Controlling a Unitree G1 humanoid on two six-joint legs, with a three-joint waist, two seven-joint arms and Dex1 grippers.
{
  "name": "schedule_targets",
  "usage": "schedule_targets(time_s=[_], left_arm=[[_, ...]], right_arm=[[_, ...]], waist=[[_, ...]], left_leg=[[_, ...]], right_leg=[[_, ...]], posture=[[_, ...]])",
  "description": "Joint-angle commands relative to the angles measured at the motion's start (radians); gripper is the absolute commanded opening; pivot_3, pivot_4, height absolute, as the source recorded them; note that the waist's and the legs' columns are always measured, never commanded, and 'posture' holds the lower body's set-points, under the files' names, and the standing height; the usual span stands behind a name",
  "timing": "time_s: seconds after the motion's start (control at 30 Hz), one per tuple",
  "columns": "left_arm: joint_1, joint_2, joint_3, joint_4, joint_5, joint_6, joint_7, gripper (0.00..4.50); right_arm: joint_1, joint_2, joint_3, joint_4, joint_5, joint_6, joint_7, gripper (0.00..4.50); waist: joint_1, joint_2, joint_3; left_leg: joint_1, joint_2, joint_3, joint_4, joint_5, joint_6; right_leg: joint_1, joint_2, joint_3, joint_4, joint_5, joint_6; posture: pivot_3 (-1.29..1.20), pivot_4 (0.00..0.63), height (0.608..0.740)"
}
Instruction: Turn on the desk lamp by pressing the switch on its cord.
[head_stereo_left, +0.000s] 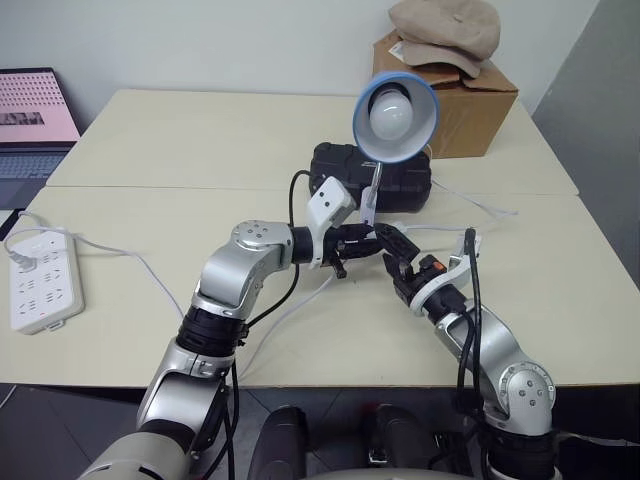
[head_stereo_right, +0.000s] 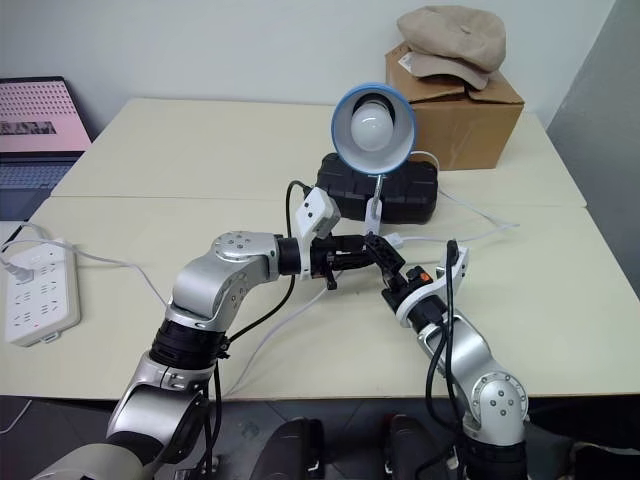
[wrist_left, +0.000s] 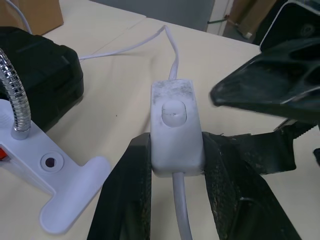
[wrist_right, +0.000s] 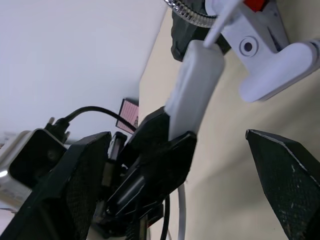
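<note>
Switch (wrist_left: 176, 132) sits clamped in the left gripper (wrist_left: 175, 200) near the lamp (head_stereo_left: 396, 115); the right gripper (head_stereo_left: 400, 262), spread wide, flanks it.

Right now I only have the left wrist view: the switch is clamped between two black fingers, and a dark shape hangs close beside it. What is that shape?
Observer: That is the right pincer, open and facing the left pincer, which grips the switch.
Operator: Which way does the lamp point?
Observer: The desk lamp faces back toward the robot, its shade above a black case.
Operator: Anything else on the table?
Observer: A white power strip lies near the table's left edge.
</note>
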Motion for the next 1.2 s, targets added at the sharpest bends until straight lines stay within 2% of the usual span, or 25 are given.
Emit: schedule_targets(time_s=[0.03,0.93,1.03,1.2], left_arm=[[-0.009,0.004,-0.013,-0.048,-0.022,-0.002,-0.001,1.11],[0.011,0.044,-0.048,-0.066,-0.023,-0.042,-0.018,1.11],[0.009,0.044,-0.05,-0.064,-0.024,-0.046,-0.02,1.11],[0.008,0.044,-0.053,-0.061,-0.021,-0.054,-0.018,1.11]], right_arm=[[-0.018,0.011,-0.005,-0.008,-0.016,-0.024,0.01,4.5],[0.001,0.029,-0.009,-0.012,-0.025,-0.034,0.022,4.5],[0.004,0.031,-0.004,-0.011,-0.025,-0.029,0.02,4.06],[0.015,0.031,-0.002,-0.012,-0.029,-0.029,0.012,2.8]], waist=[[0.0,0.0,0.0],[0.0,0.0,0.0],[0.0,0.0,0.0],[0.0,0.0,0.0]], left_leg=[[0.0,0.0,0.0,0.0,0.0,0.0],[0.0,0.0,0.0,0.0,0.0,0.0],[0.0,0.0,0.0,-0.001,0.0,0.0],[0.0,0.0,0.0,-0.001,0.0,0.0]], right_leg=[[0.0,0.0,0.0,0.0,0.0,0.0],[0.0,0.0,0.0,0.0,0.0,0.0],[0.0,0.0,0.0,0.0,0.0,0.0],[0.0,0.0,0.0,0.0,0.0,0.0]], posture=[[0.0,0.15,0.74],[0.0,0.15,0.74],[0.0,0.15,0.74],[0.0,0.15,0.74]])
